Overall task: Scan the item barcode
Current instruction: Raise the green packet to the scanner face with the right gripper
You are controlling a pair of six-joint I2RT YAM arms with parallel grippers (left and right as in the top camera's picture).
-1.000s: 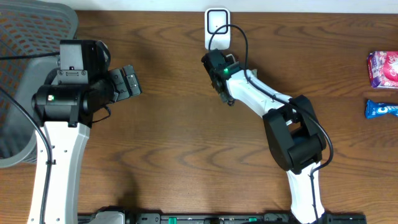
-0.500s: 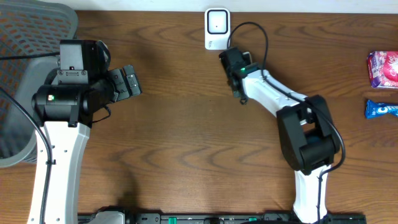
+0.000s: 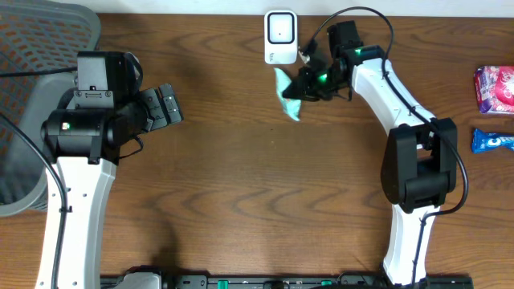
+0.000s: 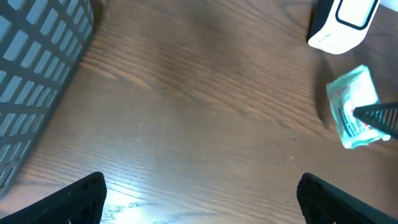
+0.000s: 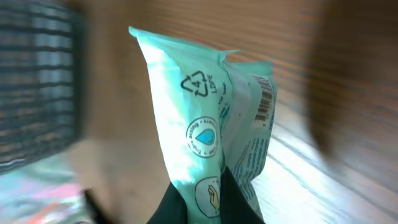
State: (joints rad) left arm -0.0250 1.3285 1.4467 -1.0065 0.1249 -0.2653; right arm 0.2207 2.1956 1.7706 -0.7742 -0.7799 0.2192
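Progress looks nearly complete to me: the right tool (image 3: 309,82) is pinched shut on one end of a mint-green packet (image 3: 287,95), holding it just below the white scanner (image 3: 279,36) at the top centre of the overhead frame. So the pickup is done, and what's left is letting go of the packet on the table and moving the arm away. The packet is soft crinkly plastic film with a sealed edge and little printed symbols, the scanner is a smooth rounded hard block on the wood-grain surface (image 3: 241,185), and the left tool (image 3: 165,107) sits spread wide with nothing in it at middle left.
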